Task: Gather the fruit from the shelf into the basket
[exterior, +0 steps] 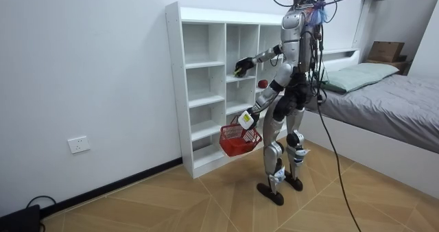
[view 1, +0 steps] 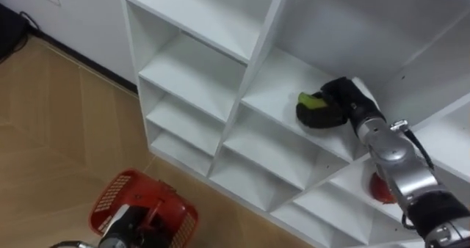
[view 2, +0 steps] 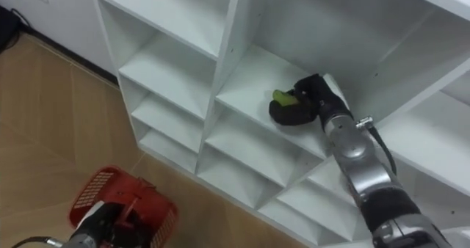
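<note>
Left eye view: right robot hand (view 1: 339, 105) clasps green fruit (view 1: 310, 99) in closet (view 1: 191, 72); left robot hand (view 1: 126, 223) grips basket (view 1: 110, 193).

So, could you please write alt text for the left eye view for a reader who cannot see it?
The robot's right hand, reaching into a white shelf unit, is curled round a green fruit. Its left hand holds a red basket low over the wooden floor; a red fruit sits in a lower compartment.
</note>
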Robot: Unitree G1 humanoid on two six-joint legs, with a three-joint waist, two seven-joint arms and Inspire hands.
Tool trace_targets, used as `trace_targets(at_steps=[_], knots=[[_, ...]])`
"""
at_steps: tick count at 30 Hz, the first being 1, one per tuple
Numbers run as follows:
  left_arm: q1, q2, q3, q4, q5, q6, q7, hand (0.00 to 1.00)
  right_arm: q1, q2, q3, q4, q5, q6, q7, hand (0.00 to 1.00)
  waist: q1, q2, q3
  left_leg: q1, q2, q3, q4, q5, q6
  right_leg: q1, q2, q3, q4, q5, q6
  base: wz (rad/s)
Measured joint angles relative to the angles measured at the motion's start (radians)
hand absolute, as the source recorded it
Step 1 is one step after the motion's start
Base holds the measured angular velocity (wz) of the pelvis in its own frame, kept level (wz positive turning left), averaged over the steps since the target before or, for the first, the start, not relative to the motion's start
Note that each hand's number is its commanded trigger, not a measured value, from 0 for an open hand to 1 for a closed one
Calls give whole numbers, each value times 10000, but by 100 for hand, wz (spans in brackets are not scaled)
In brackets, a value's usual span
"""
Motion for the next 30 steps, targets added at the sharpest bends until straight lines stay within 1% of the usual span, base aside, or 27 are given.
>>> trace_targets(at_steps=[1,2,4,5,6,7,8,9,10,12,13,15,16,17,18,19,20,21,23,24,27,30], knots=[[0,-26,-22,-20,-29,0,6,100,92,28,-4,-178,0,-21,0,100,-26,31,-4,-6,10,33,1,-2,4,-15,1,47,0,0,0,-19],[15,-76,-108,-79,-67,0,28,100,366,69,-11,-591,3,-61,1,100,-127,118,-15,-9,7,85,-29,-6,9,-38,7,125,0,5,6,-11],[26,-221,-119,-83,-78,1,137,100,733,209,-20,-1091,9,-140,7,100,-307,279,-99,7,9,138,-111,-3,15,-54,2,173,1,8,11,-13],[22,-311,-137,-86,-80,0,174,100,901,304,-14,-1235,22,-249,41,100,-349,338,-180,100,37,269,-209,11,29,-56,2,299,8,8,12,-31],[26,-395,-144,-82,-137,0,205,100,996,423,-1,-1279,46,-310,87,100,-367,466,-243,212,81,397,-293,13,31,-52,6,401,11,9,12,-31],[19,-429,-166,-79,-191,-2,212,100,1047,470,2,-1321,67,-341,90,100,-430,523,-267,262,79,403,-327,16,30,-32,3,407,10,10,12,-21],[24,-482,-211,-45,-281,-55,233,100,1225,595,-11,-1470,181,-385,112,100,-547,635,-300,383,80,454,-388,41,25,27,-7,447,11,10,12,-16],[22,-591,-211,7,-300,-92,300,100,1423,708,-9,-1597,333,-425,138,100,-611,681,-324,523,111,590,-509,62,15,43,-18,564,11,9,12,-20],[23,-665,-202,25,-313,-105,333,100,1504,757,-11,-1661,394,-484,192,100,-610,716,-334,548,116,615,-533,65,11,41,-18,616,9,9,12,-19],[19,-822,-202,29,-368,-216,384,100,1780,1047,-24,-1839,403,-730,299,100,-845,850,-281,554,131,673,-530,65,11,22,-23,716,11,10,11,-10],[16,-878,-208,29,-377,-244,389,100,1868,1112,-17,-1893,426,-794,332,100,-901,866,-270,560,138,707,-531,65,11,14,-23,718,10,9,11,-13],[12,-1066,-355,29,-422,-305,403,100,2261,1390,89,-2104,649,-1074,654,100,-1084,889,-255,592,149,784,-566,61,13,6,-2,731,12,10,12,-10],[0,-1097,-404,28,-435,-319,402,100,2354,1459,142,-2077,708,-1042,765,100,-1116,920,-233,587,149,796,-572,60,13,-10,-5,734,17,10,11,-5],[-73,-1162,-530,28,-477,-343,417,100,2483,1511,379,-1863,806,-832,888,100,-1154,901,-241,531,152,814,-559,59,15,-77,-8,752,54,10,11,-3],[-239,-1238,-731,30,-575,-354,443,100,2611,1513,675,-1538,802,-537,1022,100,-1172,936,-195,415,152,819,-501,58,19,-226,-23,753,187,10,12,0],[-304,-1272,-843,30,-691,-378,456,100,2675,1514,839,-1383,781,-380,1109,100,-1172,979,-163,353,150,834,-468,66,31,-286,-37,752,214,10,11,0],[-440,-1348,-1042,44,-864,-475,512,100,2773,1517,1059,-1117,691,-151,1308,100,-1144,1095,-75,216,157,867,-348,55,57,-409,-87,763,272,10,11,-9],[-547,-1445,-1172,130,-893,-623,521,100,2847,1517,1238,-990,563,12,1442,100,-1145,1190,-38,89,190,921,-323,66,84,-609,-148,831,394,10,11,-13],[-598,-1516,-1305,137,-1156,-745,506,100,2970,1527,1324,-962,522,37,1656,100,-1142,1246,-30,-25,179,969,-334,97,111,-813,-180,914,477,10,12,-16],[-596,-1557,-1306,166,-1286,-813,501,100,2970,1538,1325,-971,484,37,1730,100,-1150,1247,-29,-48,181,1067,-338,104,119,-884,-184,974,528,9,12,-13],[-600,-1636,-1467,186,-1634,-831,467,100,2927,1545,1248,-1005,285,30,1874,100,-1224,1256,-33,-73,164,1076,-325,107,129,-899,-165,974,509,9,15,-3],[-600,-1678,-1470,181,-1658,-832,346,100,2924,1608,1182,-1003,-151,31,2073,100,-1314,1289,-51,-227,173,1071,-264,106,131,-1036,-162,971,514,10,15,0]])
